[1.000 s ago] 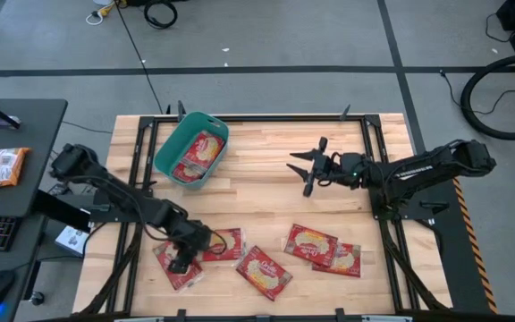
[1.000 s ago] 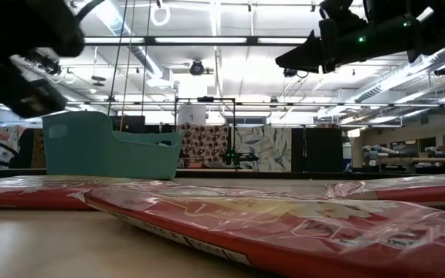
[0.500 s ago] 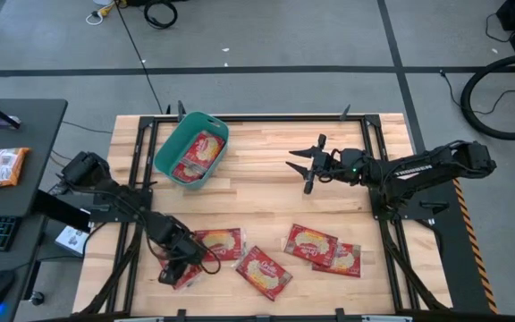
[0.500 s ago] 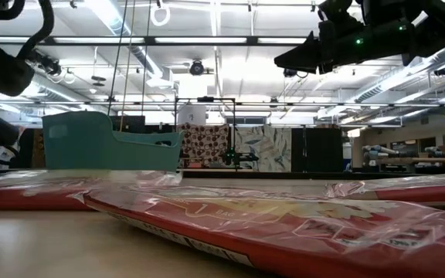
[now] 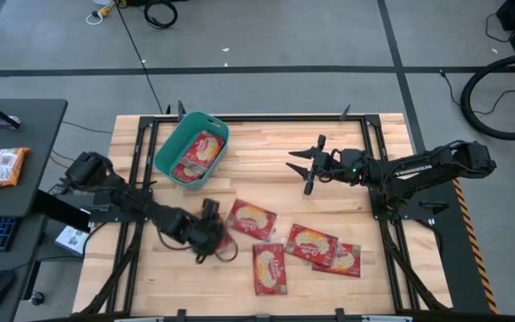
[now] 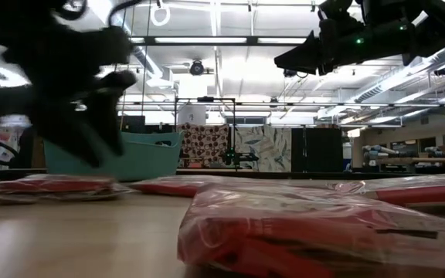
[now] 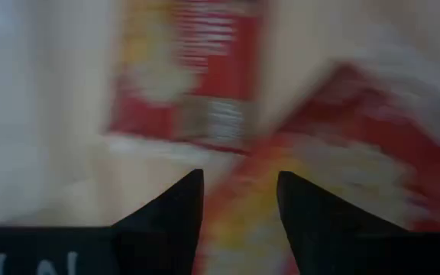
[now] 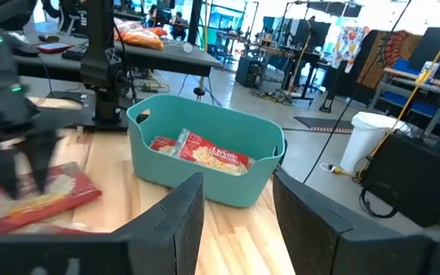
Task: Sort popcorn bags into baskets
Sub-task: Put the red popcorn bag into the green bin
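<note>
The teal basket (image 5: 163, 152) stands at the table's far left and holds a few red popcorn bags (image 5: 200, 151). More bags lie flat near the near edge: one (image 5: 251, 219), one (image 5: 270, 266) and an overlapping pair (image 5: 309, 241), (image 5: 345, 260). My left gripper (image 5: 216, 234) is open and low over the table just left of them, with a red bag's edge (image 5: 227, 249) showing at its side. In the left wrist view two blurred bags (image 7: 189, 69), (image 7: 350, 153) lie ahead of the open fingers. My right gripper (image 5: 300, 172) is open and hovers right of the basket. My left gripper is open, low and tilted, pointing mostly down and toward the table's right at the bag (image 7: 350, 153) lying flat on the wood. Blur hides the fingertips, so I cannot tell whether they touch it.
A black rail frame (image 5: 240, 117) runs around the wooden table. A dark side desk (image 5: 7, 170) with more packets stands off the left edge. Bare wood (image 5: 257, 170) lies between the basket and my right gripper. The basket (image 8: 205, 176) shows ahead in the right wrist view.
My left gripper has swept fast from the near-left corner toward the table's right, staying low. The bags in its path have been shoved: one slid right and toward the far edge, another turned about near the near edge, and the leftmost one was carried along beside the gripper.
</note>
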Available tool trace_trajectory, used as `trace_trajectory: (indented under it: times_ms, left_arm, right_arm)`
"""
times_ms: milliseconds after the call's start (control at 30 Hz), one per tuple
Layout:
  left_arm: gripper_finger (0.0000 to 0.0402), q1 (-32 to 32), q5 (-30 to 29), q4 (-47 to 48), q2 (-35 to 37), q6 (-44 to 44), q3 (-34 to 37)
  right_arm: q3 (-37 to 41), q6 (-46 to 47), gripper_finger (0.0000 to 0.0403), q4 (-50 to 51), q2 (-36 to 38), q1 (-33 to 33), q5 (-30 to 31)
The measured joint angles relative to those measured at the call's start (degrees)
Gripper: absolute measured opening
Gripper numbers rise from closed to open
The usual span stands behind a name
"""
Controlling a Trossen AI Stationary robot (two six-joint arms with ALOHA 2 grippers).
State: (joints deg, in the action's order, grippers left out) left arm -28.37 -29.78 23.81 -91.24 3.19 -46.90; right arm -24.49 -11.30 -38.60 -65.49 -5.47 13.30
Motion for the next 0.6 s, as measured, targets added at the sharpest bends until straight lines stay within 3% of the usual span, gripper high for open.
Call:
trace_trajectory:
  times_ms: [67, 167, 433, 600]
  left_arm:
    - [0.0173, 1.2, -2.8, 0.6, 0.0, 0.8, -1.3]
    - [0.0173, 2.5, 0.1, 3.5, 0.0, 1.9, -5.1]
    - [0.0173, 4.1, 28.3, 7.5, 0.1, -1.4, -9.8]
    - [0.0173, 0.0, 31.2, 7.0, 0.1, -7.8, -6.7]
  right_arm:
    - [0.0, 0.7, 0.0162, 0.5, 0.0, 0.1, -0.1]
    - [0.0, 1.2, 0.0162, 1.5, 0.0, 0.1, -0.1]
    - [0.0, 4.1, 0.0162, 2.7, 0.0, 0.1, -1.0]
    - [0.0, 4.2, 0.0162, 2.7, 0.0, 0.9, -1.4]
